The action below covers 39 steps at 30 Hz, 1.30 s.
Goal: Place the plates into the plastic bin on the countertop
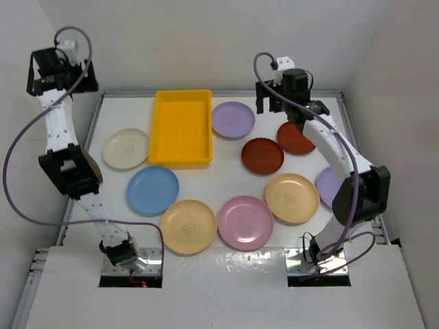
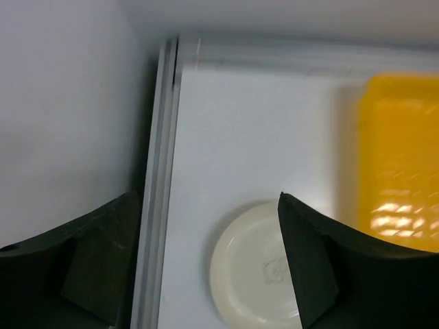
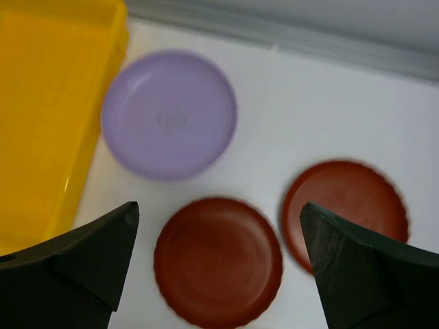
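The yellow plastic bin stands empty at the back of the white countertop. Around it lie the plates: cream, blue, tan-yellow, pink, tan-yellow, lilac, dark red, dark red, and a lilac one partly hidden by the right arm. My left gripper is open and empty, high above the cream plate. My right gripper is open and empty, high above the nearer dark red plate.
A thin metal rail edges the countertop on the left, with white walls close behind and beside it. The bin's wall shows in the left wrist view and in the right wrist view, next to the lilac plate.
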Motion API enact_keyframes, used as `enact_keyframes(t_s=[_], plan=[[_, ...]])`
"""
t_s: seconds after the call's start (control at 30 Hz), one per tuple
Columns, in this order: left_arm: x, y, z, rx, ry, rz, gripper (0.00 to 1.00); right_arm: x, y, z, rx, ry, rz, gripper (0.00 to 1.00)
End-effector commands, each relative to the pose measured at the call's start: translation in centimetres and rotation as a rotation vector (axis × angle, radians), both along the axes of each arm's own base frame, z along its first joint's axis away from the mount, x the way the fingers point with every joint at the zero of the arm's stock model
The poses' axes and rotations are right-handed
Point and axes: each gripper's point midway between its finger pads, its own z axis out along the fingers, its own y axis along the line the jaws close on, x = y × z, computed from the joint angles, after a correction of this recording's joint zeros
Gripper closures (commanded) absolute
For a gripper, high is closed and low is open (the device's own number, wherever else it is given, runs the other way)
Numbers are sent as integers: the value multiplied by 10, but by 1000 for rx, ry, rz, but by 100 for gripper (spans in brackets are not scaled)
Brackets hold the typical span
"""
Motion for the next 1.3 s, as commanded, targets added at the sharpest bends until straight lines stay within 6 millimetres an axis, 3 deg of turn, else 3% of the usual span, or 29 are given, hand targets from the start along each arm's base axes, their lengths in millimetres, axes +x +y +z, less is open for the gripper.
enact_keyframes(t_s=[0.0,0.1,0.13,0.17,0.23,0.33,0.47,0.53,0.57,0.63,0.67,0.77,0.87,0.9,0.97,1.0,1.13,1.17,1.2,1.27], plan=[[-51,20,-114,-159,452,51,17,-30,22,-48,96,225,14,0],[-60,39,-165,-103,579,109,18,-33,24,-60,154,241,-18,2],[-59,41,-173,-96,584,118,21,-34,27,-65,166,254,-14,2],[-69,42,-200,-122,642,122,23,-35,32,-67,183,267,-3,4],[-78,48,-228,-172,656,132,23,-39,44,-74,191,307,30,5],[-83,47,-246,-215,650,115,23,-40,53,-75,188,328,40,5],[-99,35,-285,-224,713,101,29,-42,57,-77,190,354,32,8],[-105,34,-303,-203,764,118,38,-42,55,-77,189,347,18,9],[-103,32,-308,-193,771,117,51,-43,56,-69,199,324,22,9],[-103,33,-313,-214,779,147,63,-47,55,-76,210,336,10,11],[-102,29,-318,-235,783,143,74,-45,56,-68,223,304,16,11],[-95,48,-303,-276,721,197,97,-50,53,-76,203,321,19,16],[-85,76,-264,-301,604,249,100,-52,52,-85,174,359,23,18],[-75,86,-234,-290,528,256,100,-52,51,-86,170,368,20,18],[-66,94,-196,-300,428,246,100,-54,52,-92,169,384,17,18],[-58,101,-164,-286,351,244,100,-52,51,-91,173,374,17,18],[-37,86,-61,-192,142,171,100,-49,54,-97,196,381,15,20],[-34,70,-28,-151,83,148,100,-48,56,-94,204,375,18,20],[-29,61,-10,-128,23,130,100,-48,57,-98,204,386,17,20],[-24,20,31,-100,-81,42,100,-47,58,-99,207,390,14,20]])
